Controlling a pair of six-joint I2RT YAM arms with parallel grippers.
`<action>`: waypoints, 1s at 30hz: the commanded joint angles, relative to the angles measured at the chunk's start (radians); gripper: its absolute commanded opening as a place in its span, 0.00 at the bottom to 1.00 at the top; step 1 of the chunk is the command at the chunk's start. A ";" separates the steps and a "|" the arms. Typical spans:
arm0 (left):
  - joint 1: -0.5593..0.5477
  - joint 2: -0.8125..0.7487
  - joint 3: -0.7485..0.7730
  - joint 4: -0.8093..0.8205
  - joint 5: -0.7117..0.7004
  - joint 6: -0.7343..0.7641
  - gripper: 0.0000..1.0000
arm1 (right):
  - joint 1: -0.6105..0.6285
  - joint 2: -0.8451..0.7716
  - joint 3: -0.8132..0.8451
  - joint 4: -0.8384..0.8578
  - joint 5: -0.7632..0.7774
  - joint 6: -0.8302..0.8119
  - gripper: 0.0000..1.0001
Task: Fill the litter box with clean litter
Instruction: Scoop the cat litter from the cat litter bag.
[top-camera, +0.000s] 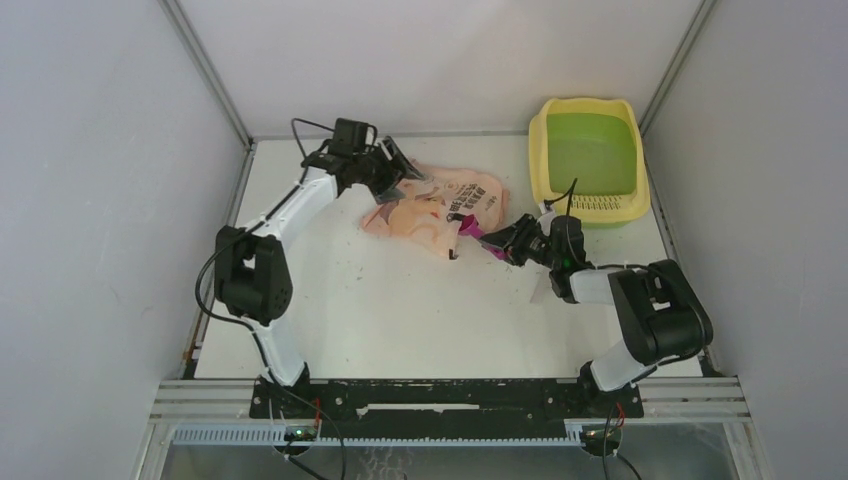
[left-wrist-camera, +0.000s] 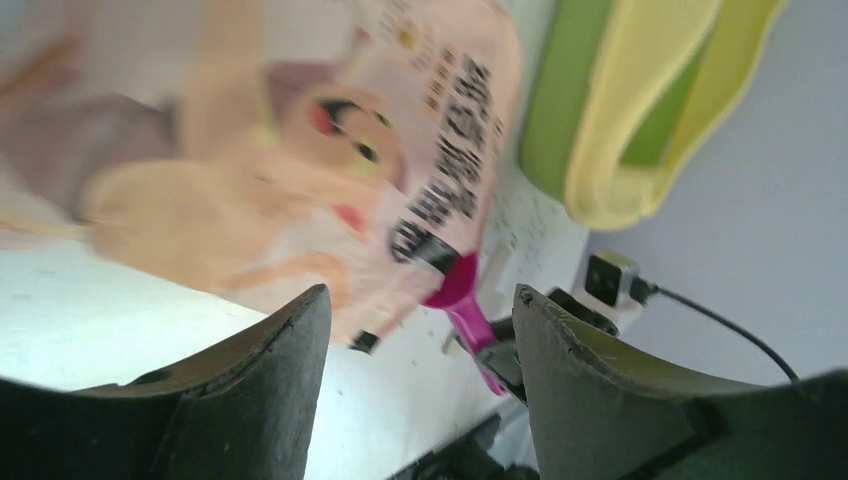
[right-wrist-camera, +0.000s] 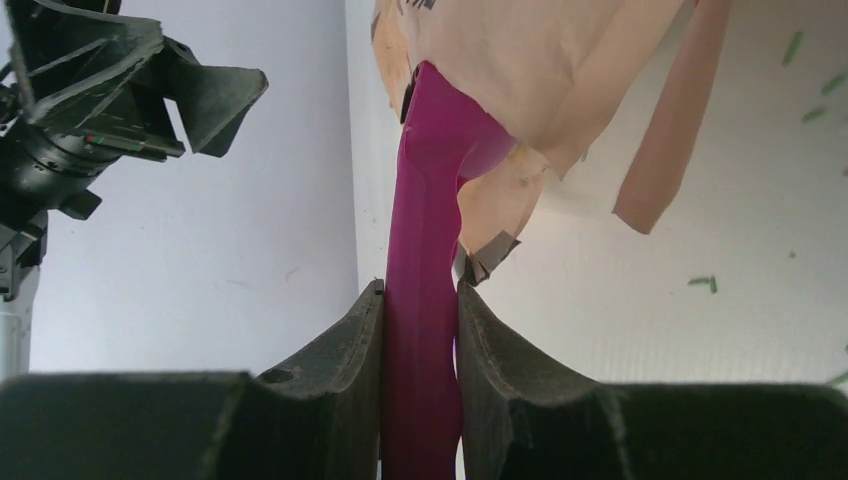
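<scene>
The litter box (top-camera: 538, 160) stands at the back right, its green basin (top-camera: 590, 150) bare and its slotted step (top-camera: 600, 203) facing me. A peach-pink printed bag (top-camera: 435, 210) lies on the table left of it. My right gripper (top-camera: 500, 247) is shut on the handle of a magenta scoop (top-camera: 468, 228), whose bowl is inside the bag's mouth; the right wrist view shows the handle (right-wrist-camera: 425, 250) clamped between the fingers. My left gripper (top-camera: 405, 170) is open and empty at the bag's far left corner; its wrist view shows the bag (left-wrist-camera: 300, 150) beyond the jaws. A few loose litter granules (right-wrist-camera: 700, 283) lie on the table.
White walls close in the table on the left, back and right. The litter box sits tight in the back right corner (left-wrist-camera: 620, 130). Small dark specks dot the table (top-camera: 400, 300) in front of the bag.
</scene>
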 joint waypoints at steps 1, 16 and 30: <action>0.070 -0.018 0.014 -0.046 -0.161 0.085 0.71 | -0.035 0.071 0.060 0.084 -0.106 0.043 0.02; 0.222 0.199 0.155 -0.108 -0.267 0.074 0.69 | -0.012 0.170 0.090 0.575 -0.174 0.228 0.00; 0.212 0.378 0.331 -0.180 -0.272 0.111 0.67 | 0.021 0.192 0.270 -0.137 -0.101 -0.030 0.00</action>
